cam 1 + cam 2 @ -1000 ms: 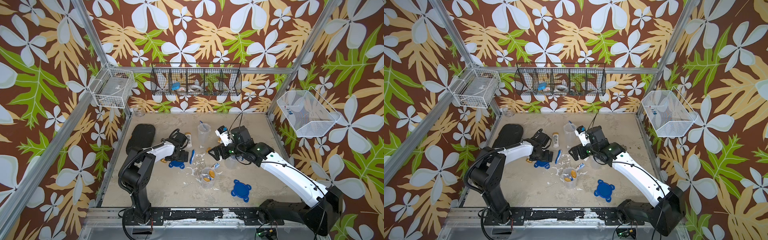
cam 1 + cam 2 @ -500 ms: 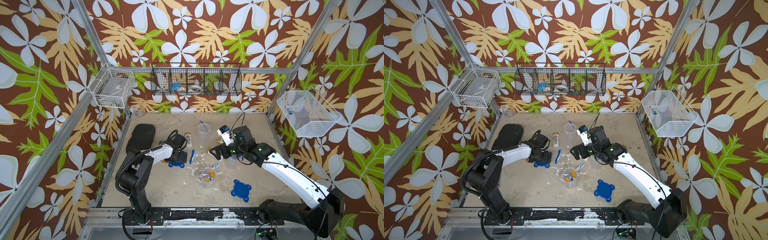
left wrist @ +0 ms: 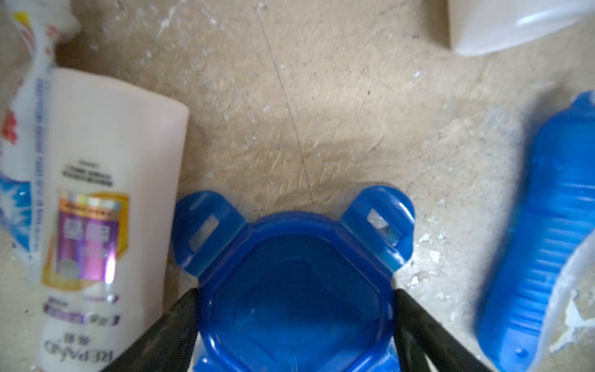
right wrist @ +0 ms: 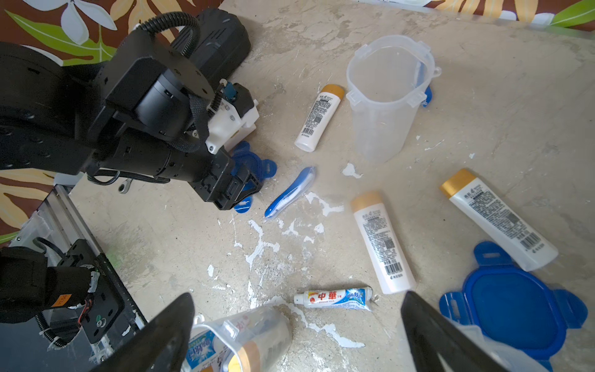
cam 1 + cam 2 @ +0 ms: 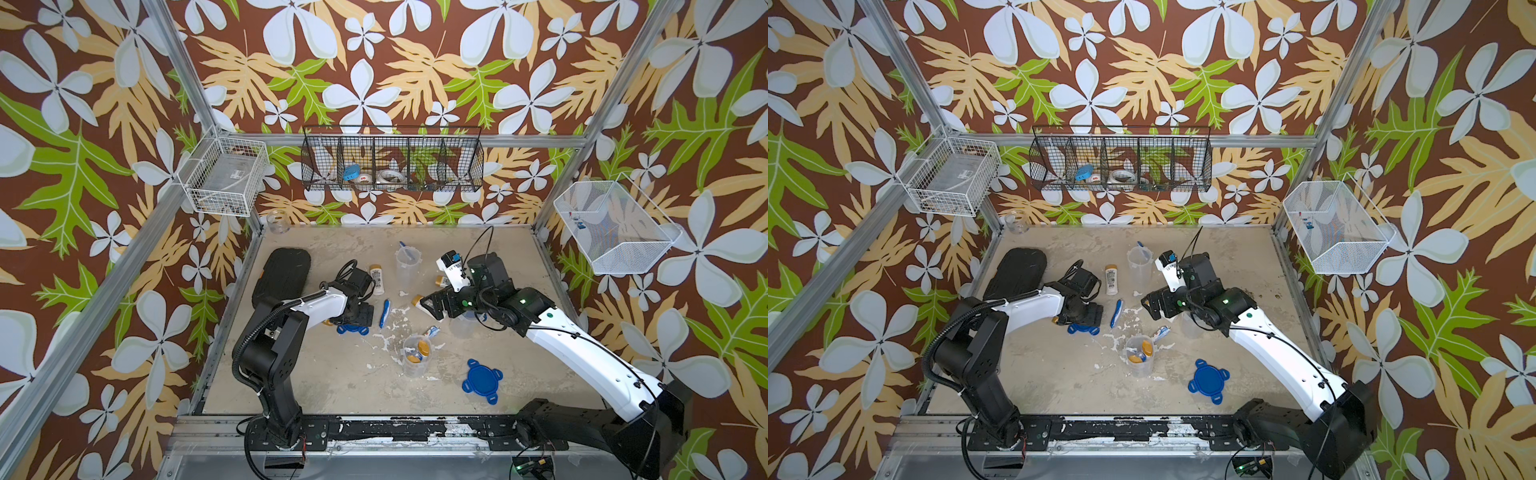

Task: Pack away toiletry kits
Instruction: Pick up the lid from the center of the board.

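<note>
The blue lid (image 3: 289,267) I'm after lies flat on the table (image 5: 340,374), left of centre in both top views. My left gripper (image 3: 295,291) is down over it, jaws wide, with a black finger (image 3: 174,325) hard against the lid's edge on each side. Whether they actually pinch it I cannot tell. In the left wrist view a white bottle (image 3: 106,209) lies just beside the lid, with a toothpaste tube (image 3: 22,145) beyond it. A blue toothbrush (image 3: 541,241) lies on the lid's other side, a little apart. In a top view a gold-capped bottle (image 5: 377,279) lies just above the gripper. To its right stands an upright clear cup (image 5: 405,266) with a toothbrush sticking out. At the middle of the table a second clear cup (image 5: 415,359) holds gold-capped bottles, and a second toothpaste tube (image 4: 335,298) lies on the table just beside it. My right gripper (image 4: 298,296) hangs over that spot, right of centre — jaws spread wide, nothing between them. Two more bottles (image 4: 381,244) lie flat near it. A second blue lid (image 5: 482,380) sits alone toward the lower right of the table. The black case (image 5: 282,272) lies at the table's upper left, with the glass jar (image 5: 278,221) at the far corner behind it.
</note>
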Robot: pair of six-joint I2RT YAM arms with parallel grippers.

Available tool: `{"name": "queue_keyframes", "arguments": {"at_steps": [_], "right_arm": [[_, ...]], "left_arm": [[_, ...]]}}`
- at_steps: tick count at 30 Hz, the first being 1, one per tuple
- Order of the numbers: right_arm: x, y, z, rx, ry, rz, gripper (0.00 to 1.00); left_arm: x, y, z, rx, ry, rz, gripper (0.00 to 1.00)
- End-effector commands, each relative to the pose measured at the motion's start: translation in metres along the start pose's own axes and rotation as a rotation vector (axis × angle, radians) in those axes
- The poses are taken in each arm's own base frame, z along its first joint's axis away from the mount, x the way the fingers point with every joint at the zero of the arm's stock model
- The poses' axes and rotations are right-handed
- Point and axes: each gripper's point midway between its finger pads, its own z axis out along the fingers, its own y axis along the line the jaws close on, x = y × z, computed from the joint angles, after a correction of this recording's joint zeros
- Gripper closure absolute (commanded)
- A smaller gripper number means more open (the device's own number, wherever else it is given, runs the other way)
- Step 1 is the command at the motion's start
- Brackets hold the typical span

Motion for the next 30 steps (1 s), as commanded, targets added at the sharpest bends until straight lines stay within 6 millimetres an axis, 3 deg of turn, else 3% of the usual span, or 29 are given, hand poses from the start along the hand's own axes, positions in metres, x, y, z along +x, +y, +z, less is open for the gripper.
{"name": "queue_keyframes", "arguments": {"at_steps": [1,12,20,30], "right_arm": [[-0.005,-0.001,-0.004,0.011,-0.016,-0.008,0.0],[-0.016,-0.012,-0.013,0.036,-0.032,-0.035,0.0],[-0.01,-0.038,-0.031,0.063,-0.08,0.098,0.0],[0.001,-0.046,-0.046,0.112,-0.087,0.145,0.0]], "left_arm": [[0.023,0.002,0.003,0.009,0.093,-0.006,0.24],[0.005,-0.003,-0.041,0.006,0.025,-0.016,0.37],[0.001,-0.034,-0.111,0.081,-0.06,0.043,0.45],[0.01,-0.07,-0.185,0.171,-0.134,0.149,0.45]]}}
